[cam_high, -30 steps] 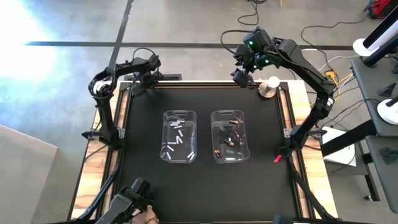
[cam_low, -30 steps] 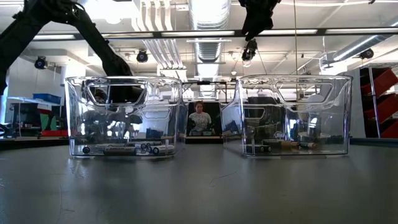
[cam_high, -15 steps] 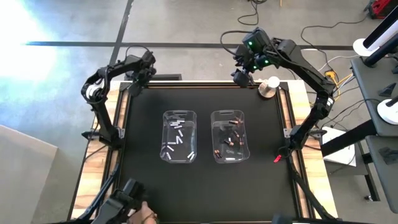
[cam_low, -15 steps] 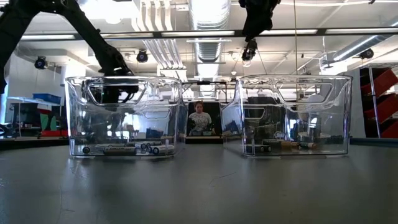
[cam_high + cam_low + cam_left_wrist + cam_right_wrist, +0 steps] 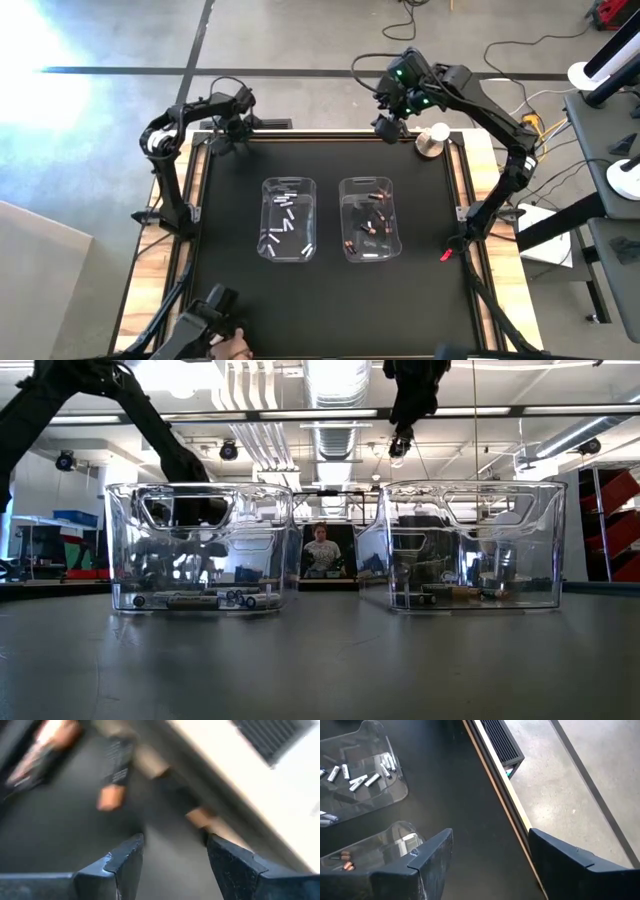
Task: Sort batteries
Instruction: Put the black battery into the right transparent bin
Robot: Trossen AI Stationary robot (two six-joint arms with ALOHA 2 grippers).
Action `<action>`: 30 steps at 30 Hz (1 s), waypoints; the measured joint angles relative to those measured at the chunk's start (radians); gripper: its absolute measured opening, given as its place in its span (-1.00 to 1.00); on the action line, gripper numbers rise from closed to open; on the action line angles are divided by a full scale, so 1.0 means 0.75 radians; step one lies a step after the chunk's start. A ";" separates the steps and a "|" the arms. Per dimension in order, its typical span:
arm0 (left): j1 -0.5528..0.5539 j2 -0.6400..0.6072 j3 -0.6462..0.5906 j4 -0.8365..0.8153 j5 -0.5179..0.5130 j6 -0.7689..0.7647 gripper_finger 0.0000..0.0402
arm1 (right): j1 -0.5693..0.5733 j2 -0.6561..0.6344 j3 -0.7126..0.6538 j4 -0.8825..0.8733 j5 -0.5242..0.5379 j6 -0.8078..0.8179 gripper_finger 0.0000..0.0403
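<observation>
Both grippers raised at the table's far edge, jaws spread, nothing between them.

Left gripper hangs over the far-left corner of the black table mat; right gripper sits high over the far edge, just beside a small round silver-topped cylinder. White/silver cylindrical batteries lie in the left clear rectangular plastic bin; dark batteries with copper ends lie in the right clear plastic bin. Bins stand side by side mid-table, apart. Low view: a person shows between the bins, far behind.
</observation>
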 joint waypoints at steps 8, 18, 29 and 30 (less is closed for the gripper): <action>0.023 0.002 -0.004 0.029 -0.025 0.062 0.00 | 0.000 0.001 -0.024 0.009 0.000 -0.001 0.18; 0.024 -0.091 -0.011 -0.296 -0.200 -0.498 0.00 | 0.000 0.001 -0.030 0.010 0.000 0.001 0.22; -0.068 -0.118 -0.009 -0.237 -0.125 -0.416 0.00 | 0.000 0.001 -0.051 0.015 0.000 0.004 0.23; -0.079 -0.116 -0.010 -0.255 -0.119 -0.414 0.00 | 0.000 0.001 -0.051 0.015 0.000 0.009 0.22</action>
